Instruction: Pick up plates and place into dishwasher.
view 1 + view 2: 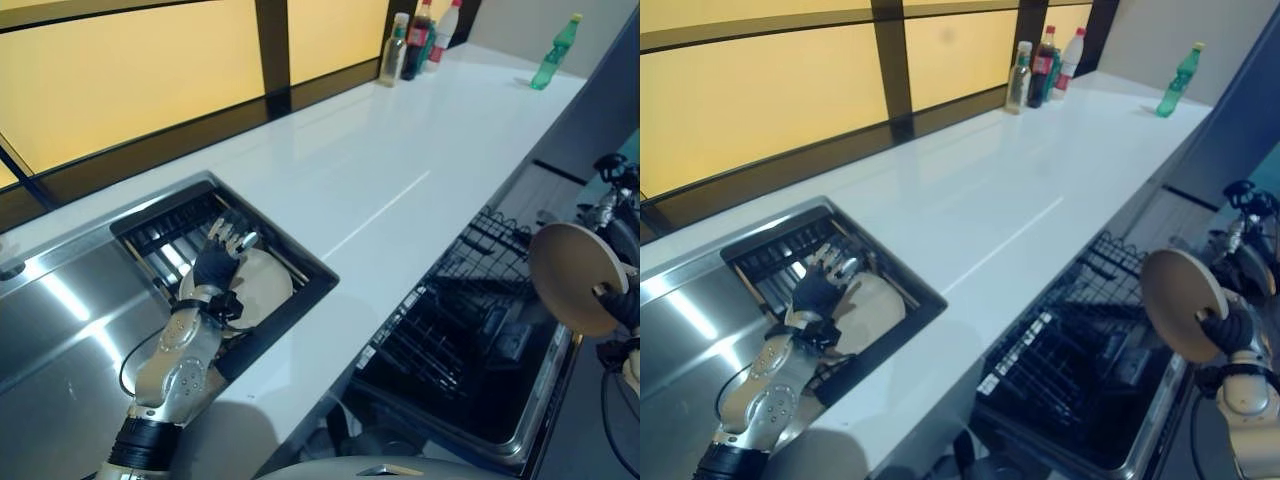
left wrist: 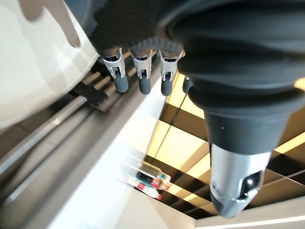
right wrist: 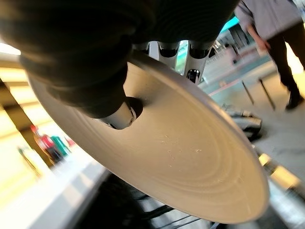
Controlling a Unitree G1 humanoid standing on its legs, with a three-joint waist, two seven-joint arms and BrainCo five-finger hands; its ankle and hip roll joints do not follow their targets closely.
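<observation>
Left eye view: left hand (image 1: pixel 213 268) is held with fingers spread straight, gripping nothing, above a white plate (image 1: pixel 262 288) lying in the sink (image 1: pixel 60 330).

Right eye view: a tan plate (image 1: pixel 1180 305) is pinched by the right hand (image 1: pixel 1230 330) over the open dishwasher (image 1: pixel 1080 375).

Right wrist view: thumb (image 3: pixel 116 114) is pressed on the plate face, fingers (image 3: pixel 193 52) behind its rim.

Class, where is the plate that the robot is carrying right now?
The plate is in the right robot hand, held on edge above the open dishwasher.
</observation>
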